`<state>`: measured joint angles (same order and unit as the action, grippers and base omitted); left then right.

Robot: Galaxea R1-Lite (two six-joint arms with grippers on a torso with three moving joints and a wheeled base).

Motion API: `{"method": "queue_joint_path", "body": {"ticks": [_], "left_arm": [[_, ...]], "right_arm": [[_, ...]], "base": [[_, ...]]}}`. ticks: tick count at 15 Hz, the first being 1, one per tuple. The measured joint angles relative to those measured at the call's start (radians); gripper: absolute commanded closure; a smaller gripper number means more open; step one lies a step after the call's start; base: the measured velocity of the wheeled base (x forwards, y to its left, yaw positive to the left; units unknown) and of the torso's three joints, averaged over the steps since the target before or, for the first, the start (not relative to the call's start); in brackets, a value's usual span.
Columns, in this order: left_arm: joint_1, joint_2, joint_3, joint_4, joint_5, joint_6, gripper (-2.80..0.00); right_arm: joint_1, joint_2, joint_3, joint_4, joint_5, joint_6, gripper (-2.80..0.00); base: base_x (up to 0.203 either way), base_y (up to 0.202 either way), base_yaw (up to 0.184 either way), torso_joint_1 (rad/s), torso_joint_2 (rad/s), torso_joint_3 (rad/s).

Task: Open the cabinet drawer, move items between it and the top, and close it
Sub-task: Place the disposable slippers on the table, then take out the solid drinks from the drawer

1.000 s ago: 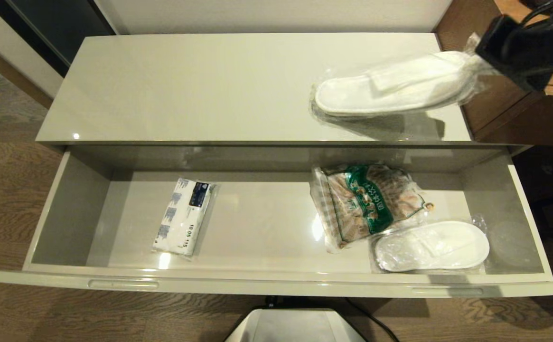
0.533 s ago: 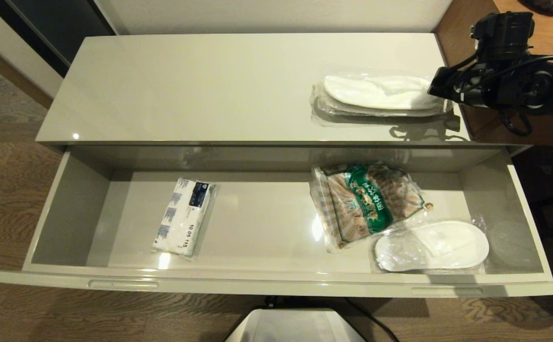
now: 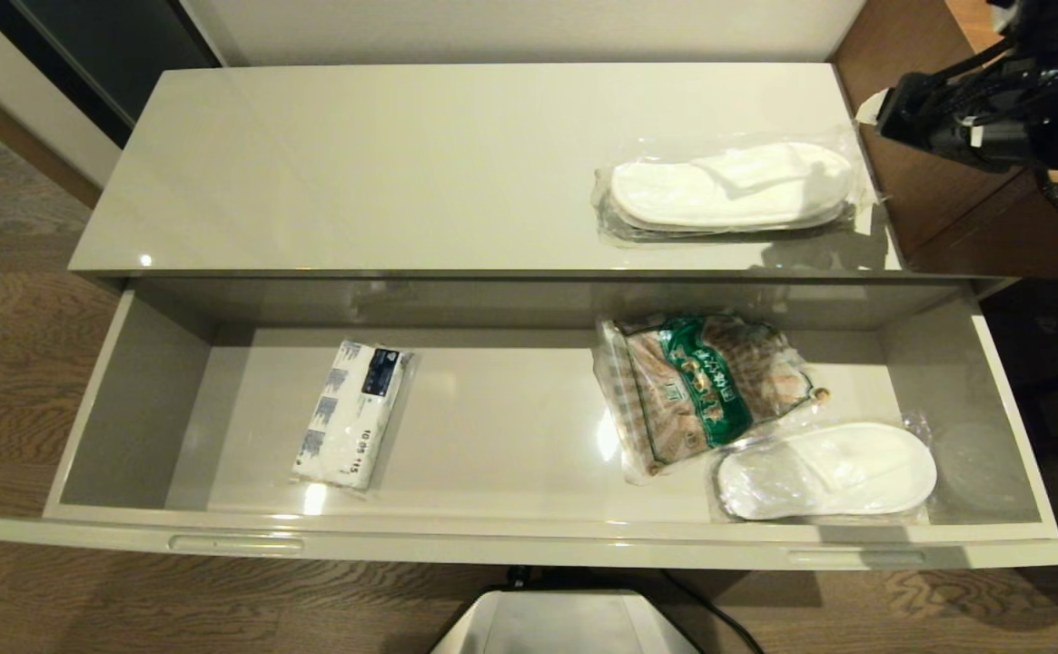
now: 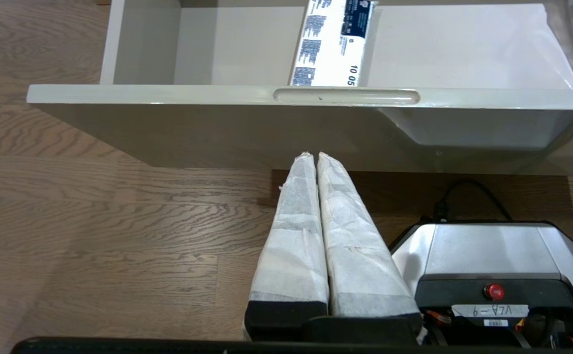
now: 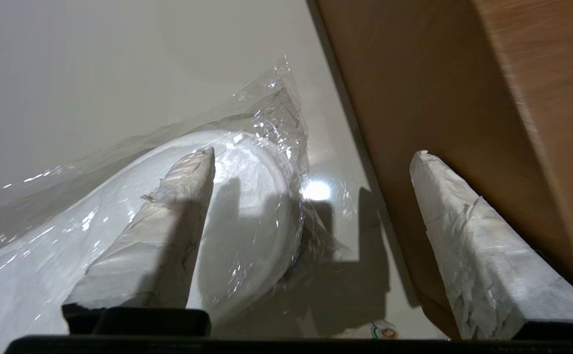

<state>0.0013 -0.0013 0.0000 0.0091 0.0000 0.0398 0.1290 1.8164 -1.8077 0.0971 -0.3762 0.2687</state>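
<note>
The cabinet drawer [image 3: 529, 538] stands pulled fully out. One bag of white slippers [image 3: 728, 189] lies flat on the right end of the top [image 3: 383, 163]. My right gripper [image 3: 883, 113] hovers just right of it, open and holding nothing. In the right wrist view its fingers [image 5: 313, 151] spread wide over the heel end of the slippers bag [image 5: 247, 196]. A second slippers bag [image 3: 828, 470] and the brown packet with a green label [image 3: 701, 391] lie in the drawer's right half. My left gripper [image 4: 313, 155] is shut and empty, below the drawer front [image 4: 168, 93].
A white tissue pack with a dark blue label [image 3: 350, 413] lies in the drawer's left half. The brown wood desk [image 3: 946, 200] abuts the cabinet's right end, close to my right arm. My own base [image 3: 565, 622] sits under the drawer front. Wood floor surrounds the cabinet.
My right gripper has opened and let go of the slippers bag, which dropped from tilted in the air to flat on the top. The gripper then drew back up and to the right.
</note>
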Motion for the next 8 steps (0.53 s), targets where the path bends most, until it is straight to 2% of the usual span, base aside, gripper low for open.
{"method": "queue_joint_path", "body": {"ticks": [3, 4, 6, 8], "left_arm": [[0.0, 0.0, 0.0, 0.0, 0.0, 0.0, 0.0], [0.0, 0.0, 0.0, 0.0, 0.0, 0.0, 0.0], [0.0, 0.0, 0.0, 0.0, 0.0, 0.0, 0.0], [0.0, 0.0, 0.0, 0.0, 0.0, 0.0, 0.0]], "right_arm": [[0.032, -0.147, 0.106, 0.051, -0.004, 0.005, -2.8], [0.052, -0.197, 0.167, 0.088, -0.003, 0.019, 0.0], [0.102, -0.265, 0.315, 0.148, 0.018, 0.084, 0.0], [0.164, -0.296, 0.424, 0.18, 0.092, 0.195, 0.0]], "base": [[0.0, 0.0, 0.0, 0.0, 0.0, 0.0], [0.0, 0.0, 0.0, 0.0, 0.0, 0.0], [0.0, 0.0, 0.0, 0.0, 0.0, 0.0], [0.0, 0.0, 0.0, 0.0, 0.0, 0.0]]}}
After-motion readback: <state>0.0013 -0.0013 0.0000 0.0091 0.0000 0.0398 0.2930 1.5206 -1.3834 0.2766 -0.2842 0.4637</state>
